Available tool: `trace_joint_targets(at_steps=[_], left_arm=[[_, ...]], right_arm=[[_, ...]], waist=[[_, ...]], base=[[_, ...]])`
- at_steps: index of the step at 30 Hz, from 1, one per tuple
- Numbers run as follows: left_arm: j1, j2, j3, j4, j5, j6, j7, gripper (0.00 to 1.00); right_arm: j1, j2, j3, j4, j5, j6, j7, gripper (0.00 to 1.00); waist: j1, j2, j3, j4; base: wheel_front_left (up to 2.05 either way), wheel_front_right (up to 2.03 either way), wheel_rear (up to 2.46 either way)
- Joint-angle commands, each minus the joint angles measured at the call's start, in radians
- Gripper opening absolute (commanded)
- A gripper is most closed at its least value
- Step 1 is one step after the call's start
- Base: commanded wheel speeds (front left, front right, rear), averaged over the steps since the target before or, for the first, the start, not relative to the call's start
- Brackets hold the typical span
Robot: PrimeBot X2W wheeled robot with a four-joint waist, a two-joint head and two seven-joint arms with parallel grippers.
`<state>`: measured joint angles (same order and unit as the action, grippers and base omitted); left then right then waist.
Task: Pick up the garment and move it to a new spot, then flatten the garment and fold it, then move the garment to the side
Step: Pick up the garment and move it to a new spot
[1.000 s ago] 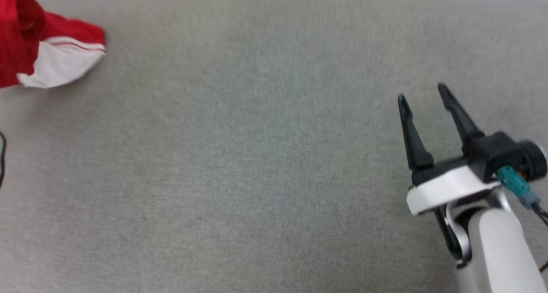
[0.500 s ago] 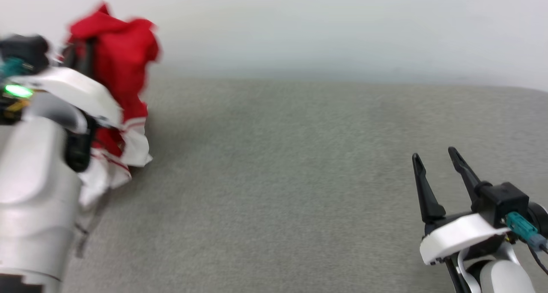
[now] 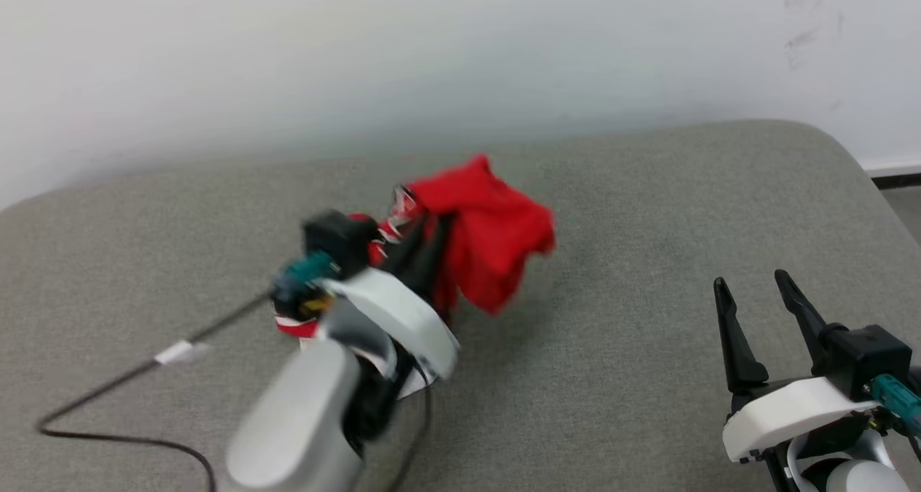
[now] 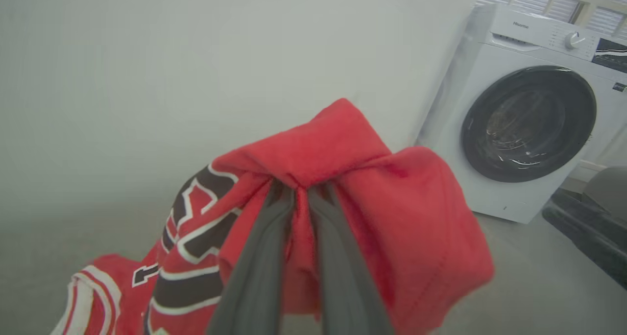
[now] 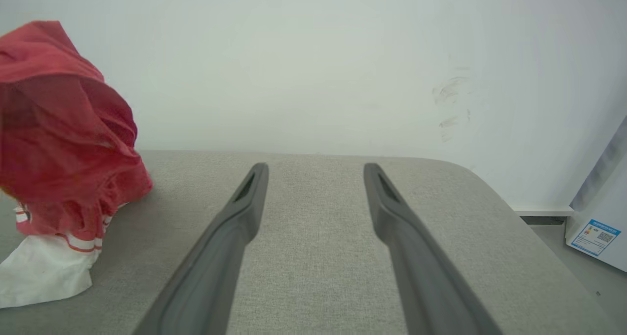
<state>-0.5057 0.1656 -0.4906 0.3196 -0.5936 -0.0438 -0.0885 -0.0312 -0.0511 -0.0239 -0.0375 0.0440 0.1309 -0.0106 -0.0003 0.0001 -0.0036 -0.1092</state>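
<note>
The garment [image 3: 489, 240], a red jersey with white sleeves and striped trim, hangs bunched from my left gripper [image 3: 421, 244] above the middle of the grey surface. In the left wrist view the left gripper [image 4: 301, 193] is shut on a pinched fold of the garment [image 4: 416, 217], with black white-outlined lettering draping at the lower left. My right gripper [image 3: 752, 290] stands open at the lower right, with nothing between its fingers. In the right wrist view the right gripper [image 5: 316, 171] points at the back wall, with the garment [image 5: 63, 144] at the far left and its white sleeve touching the surface.
The grey padded surface [image 3: 647, 204] has a rounded far right corner and meets a white wall behind. A black cable [image 3: 108, 398] trails from my left arm across the left side. A white washing machine [image 4: 529, 114] stands on the floor beyond the surface.
The head camera has swung, so the whole picture shifted. Against the grey surface, the left gripper has carried the garment from the left side to the middle. The right gripper stays open.
</note>
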Motion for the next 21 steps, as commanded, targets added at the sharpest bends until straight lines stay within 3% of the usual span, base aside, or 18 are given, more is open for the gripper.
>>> trace_joint_targets(at_steps=[1, 9, 10, 11, 12, 18, 21], left_arm=[[0.045, -0.011, -0.028, -0.013, 0.003, -0.003, 0.011, 0.00], [0.188, -0.017, -0.185, 0.041, 0.064, -0.018, 0.060, 0.00], [0.200, -0.026, -0.206, 0.062, 0.068, -0.024, 0.055, 0.47], [0.202, -0.030, -0.214, 0.072, 0.072, -0.026, 0.049, 0.78], [0.205, -0.036, -0.217, 0.077, 0.067, -0.030, 0.041, 1.00], [0.186, -0.048, -0.207, 0.046, 0.065, -0.038, -0.036, 1.00], [0.189, -0.043, -0.172, 0.015, 0.052, -0.018, -0.083, 1.00]], right_arm=[[0.010, 0.001, 0.001, -0.011, -0.006, 0.000, 0.002, 1.00], [-0.018, 0.001, 0.024, -0.028, -0.002, 0.000, 0.002, 1.00], [-0.024, 0.001, 0.022, -0.022, 0.000, 0.000, -0.004, 1.00], [-0.026, 0.001, 0.019, -0.019, -0.001, 0.000, -0.006, 1.00], [-0.027, 0.001, 0.019, -0.015, 0.000, 0.000, -0.007, 1.00], [-0.014, 0.001, 0.014, 0.007, -0.003, 0.000, -0.013, 1.00], [-0.003, 0.001, 0.017, 0.017, -0.006, 0.000, -0.010, 1.00]], waist=[[0.0003, -0.0001, 0.023, -0.004], [0.0003, -0.0001, 0.122, 0.017], [0.0003, -0.0001, 0.130, 0.026], [0.0003, -0.0001, 0.130, 0.032], [0.0003, -0.0001, 0.127, 0.038], [0.0003, -0.0001, 0.077, 0.065], [0.0003, -0.0001, 0.038, 0.078]], base=[[0.00, 0.00, 0.00], [0.00, 0.00, 0.00], [0.00, 0.00, 0.00], [0.00, 0.00, 0.00], [0.00, 0.00, 0.00], [0.00, 0.00, 0.00], [0.00, 0.00, 0.00]])
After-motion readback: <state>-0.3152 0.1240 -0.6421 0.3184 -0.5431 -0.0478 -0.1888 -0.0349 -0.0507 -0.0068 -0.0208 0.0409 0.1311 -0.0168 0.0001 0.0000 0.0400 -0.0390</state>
